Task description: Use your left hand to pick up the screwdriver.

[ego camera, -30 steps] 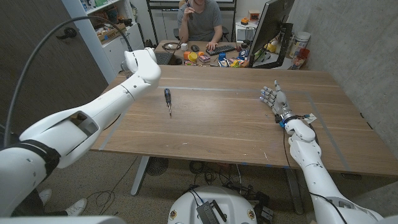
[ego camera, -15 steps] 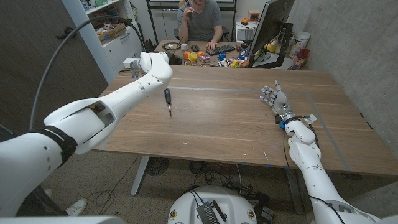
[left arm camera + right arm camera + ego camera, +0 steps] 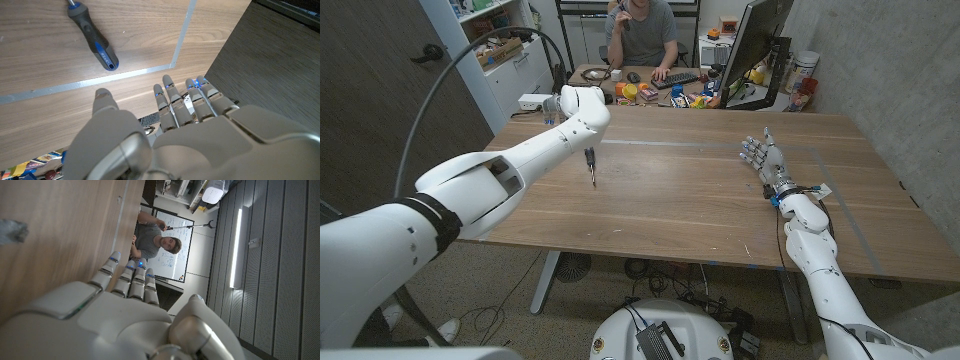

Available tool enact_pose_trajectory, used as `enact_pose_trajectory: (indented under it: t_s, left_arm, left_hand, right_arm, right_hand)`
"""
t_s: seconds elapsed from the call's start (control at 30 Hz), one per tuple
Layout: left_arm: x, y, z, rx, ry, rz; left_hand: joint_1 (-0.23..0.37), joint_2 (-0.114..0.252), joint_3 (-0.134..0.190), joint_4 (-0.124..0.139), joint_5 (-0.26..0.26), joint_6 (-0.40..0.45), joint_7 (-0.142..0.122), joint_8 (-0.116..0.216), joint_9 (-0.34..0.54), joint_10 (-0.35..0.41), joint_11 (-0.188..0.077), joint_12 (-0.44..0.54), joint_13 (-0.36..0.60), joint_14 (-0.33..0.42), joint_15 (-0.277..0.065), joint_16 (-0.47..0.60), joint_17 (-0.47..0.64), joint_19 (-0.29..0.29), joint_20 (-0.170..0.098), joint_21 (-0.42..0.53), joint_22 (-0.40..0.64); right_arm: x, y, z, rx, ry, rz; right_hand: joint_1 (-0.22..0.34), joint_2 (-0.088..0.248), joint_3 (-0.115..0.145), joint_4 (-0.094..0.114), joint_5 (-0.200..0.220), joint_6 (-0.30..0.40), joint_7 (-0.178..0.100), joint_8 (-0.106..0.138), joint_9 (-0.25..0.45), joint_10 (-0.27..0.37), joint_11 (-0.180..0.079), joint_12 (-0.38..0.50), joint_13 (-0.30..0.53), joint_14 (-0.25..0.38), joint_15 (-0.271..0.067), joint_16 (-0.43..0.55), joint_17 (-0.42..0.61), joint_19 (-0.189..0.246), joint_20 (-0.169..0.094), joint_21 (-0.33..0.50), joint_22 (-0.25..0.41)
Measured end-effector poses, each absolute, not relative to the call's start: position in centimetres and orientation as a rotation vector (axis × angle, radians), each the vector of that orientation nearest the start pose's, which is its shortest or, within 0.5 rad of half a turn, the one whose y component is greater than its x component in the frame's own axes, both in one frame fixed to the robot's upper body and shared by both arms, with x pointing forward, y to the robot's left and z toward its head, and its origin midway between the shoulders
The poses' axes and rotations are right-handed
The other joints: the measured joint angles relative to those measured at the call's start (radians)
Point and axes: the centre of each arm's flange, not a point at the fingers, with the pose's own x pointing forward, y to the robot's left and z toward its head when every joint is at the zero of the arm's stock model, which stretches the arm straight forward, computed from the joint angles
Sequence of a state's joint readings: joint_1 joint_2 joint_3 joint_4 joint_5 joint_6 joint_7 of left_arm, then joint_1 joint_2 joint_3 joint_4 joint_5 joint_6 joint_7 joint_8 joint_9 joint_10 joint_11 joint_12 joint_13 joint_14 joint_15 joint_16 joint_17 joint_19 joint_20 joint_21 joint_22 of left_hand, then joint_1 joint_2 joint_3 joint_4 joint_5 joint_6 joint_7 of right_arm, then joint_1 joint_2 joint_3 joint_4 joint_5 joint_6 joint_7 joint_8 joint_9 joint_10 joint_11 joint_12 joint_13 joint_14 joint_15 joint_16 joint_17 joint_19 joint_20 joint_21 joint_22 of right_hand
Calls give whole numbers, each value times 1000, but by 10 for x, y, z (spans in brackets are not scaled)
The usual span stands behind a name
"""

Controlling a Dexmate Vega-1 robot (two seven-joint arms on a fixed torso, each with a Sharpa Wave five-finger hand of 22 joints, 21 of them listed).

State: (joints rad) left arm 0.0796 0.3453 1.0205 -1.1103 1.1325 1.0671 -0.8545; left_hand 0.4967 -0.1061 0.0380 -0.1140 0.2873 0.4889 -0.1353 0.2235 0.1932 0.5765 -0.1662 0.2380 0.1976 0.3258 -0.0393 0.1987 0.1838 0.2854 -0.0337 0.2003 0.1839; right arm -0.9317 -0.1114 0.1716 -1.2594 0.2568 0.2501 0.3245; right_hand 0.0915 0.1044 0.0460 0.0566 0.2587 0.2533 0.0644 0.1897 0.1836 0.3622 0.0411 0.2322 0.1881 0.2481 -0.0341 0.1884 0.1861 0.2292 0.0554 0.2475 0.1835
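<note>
Wooden boards are carrying just one task thing, the screwdriver [image 3: 589, 161], which is lying flat on the worktop [image 3: 700, 200] in its far-left part, black-and-blue handle pointing toward the far edge and the thin shaft pointing toward the near edge. It is sitting just inside a pale tape line [image 3: 660, 142] that is running parallel to the far edge, so it looks laid out as a plain, reachable target with bare wood on every side. The left robot hand [image 3: 165, 135] is hovering above the far-left corner, fingers spread and holding nothing; in the left wrist view its fingers are reaching past the tape corner, with the screwdriver handle [image 3: 97, 45] near but apart from them. I judge this to be the approach stage, with the grasp not yet begun, and the hand seeming to be placed beyond the handle end. The far edge is close here, so the room for closing in is lying mostly toward the near side and along the tool. The right robot hand [image 3: 762, 160] is hovering edge-on above the right side of the worktop, fingers straight and together, pointing toward the far edge and gripping nothing, well apart from the tool and out of the way. A person [image 3: 642, 30] is sitting at a cluttered desk [image 3: 650, 85] behind the worktop.
</note>
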Motion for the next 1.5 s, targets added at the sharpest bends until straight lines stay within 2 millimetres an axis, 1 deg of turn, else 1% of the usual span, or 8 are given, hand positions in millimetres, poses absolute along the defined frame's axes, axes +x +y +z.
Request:
enact_pose_trajectory:
  t_s: [0.23, 0.3, 0.6, 0.63, 1.07, 1.23, 1.3, 1.5]
  left_arm:
    - [682, 225, 151, 1531, 416, 457]
    - [686, 222, 146, 1548, 427, 452]
    - [695, 217, 135, 1587, 455, 446]
    - [695, 217, 135, 1588, 456, 445]
    - [704, 216, 122, 1584, 480, 420]
    - [707, 216, 115, 1581, 488, 410]
    - [709, 217, 110, 1580, 498, 406]
    - [716, 220, 100, 1577, 517, 399]
  left_hand:
    - [-6, 3, -1, 1, 0, -1, 1, 0, 0, 0, 0, 0, 0, 0, 0, 0, 0, 0, 0, 0, 0]
    - [-6, 3, -1, 1, 0, -1, 1, 0, 0, 0, 0, 0, 0, 0, 0, 0, 0, 0, 0, 0, 0]
    - [-6, 3, -5, 5, 0, -1, 1, -8, 0, 0, 0, -6, 0, 0, 0, 0, 0, 0, 0, 0, 0]
    - [-6, 3, -5, 5, 0, -1, 1, -8, 0, 0, 0, -6, 0, 0, 0, 0, 0, -4, 4, 0, 0]
    - [-9, 6, -5, 5, 5, -1, 1, -8, 0, 0, 0, -7, 0, 0, 0, 0, 0, -4, 4, 0, 0]
    - [-9, 6, -5, 5, 5, -1, 2, -8, 0, 0, 0, -7, 0, 0, 0, 0, 0, -4, 4, 0, 0]
    - [-9, 6, -5, 5, 5, 4, 7, -8, 0, 0, 0, -7, 0, 0, 0, 0, 0, -4, 4, 0, 0]
    - [-9, 6, -7, 7, 8, 7, 4, -8, 0, 5, -5, -7, 4, 0, 0, 0, 0, -4, 4, 0, 0]
  right_arm:
    - [645, -332, -59, 110, -636, 125]
    - [645, -333, -59, 109, -636, 126]
    - [644, -336, -60, 105, -634, 120]
    - [644, -336, -60, 105, -634, 119]
    - [641, -345, -64, 102, -627, 99]
    - [640, -348, -65, 98, -625, 94]
    - [639, -348, -66, 97, -624, 93]
    - [638, -350, -66, 92, -623, 92]
  right_hand:
    - [0, 0, 0, 0, 0, 0, 0, 0, 0, 0, 0, 0, 0, 0, 0, 0, 0, 0, 0, -4, 0]
    - [0, 0, 0, 0, 0, 0, 0, 0, 0, 0, 0, 0, 0, 0, 0, 0, 0, -7, 7, -4, 0]
    - [0, 0, 0, 0, 0, 0, 0, 0, 0, 0, 0, 0, 0, 0, 0, 0, 0, -7, 7, -4, 0]
    - [0, 0, 0, 0, 0, 0, 0, 0, 0, 0, 0, 0, 0, 0, 0, 0, 0, -7, 7, -4, 0]
    - [0, 0, 0, 0, 0, 0, 0, 0, 0, 0, 0, 0, 0, 0, 0, 0, 0, -7, 7, -4, 0]
    - [0, 0, 0, 0, 0, 0, 0, 0, 0, 0, 0, 0, 0, 0, 0, 0, 0, -7, 7, -4, 0]
    - [0, 0, 0, 0, 0, 0, 0, 0, 0, 0, 0, 0, 0, 0, 0, 0, 0, -7, 7, -8, 0]
    - [0, 0, 0, 0, 0, 0, 0, 0, 0, 0, 0, 0, 0, 0, 0, 0, 0, -7, 7, -12, 0]
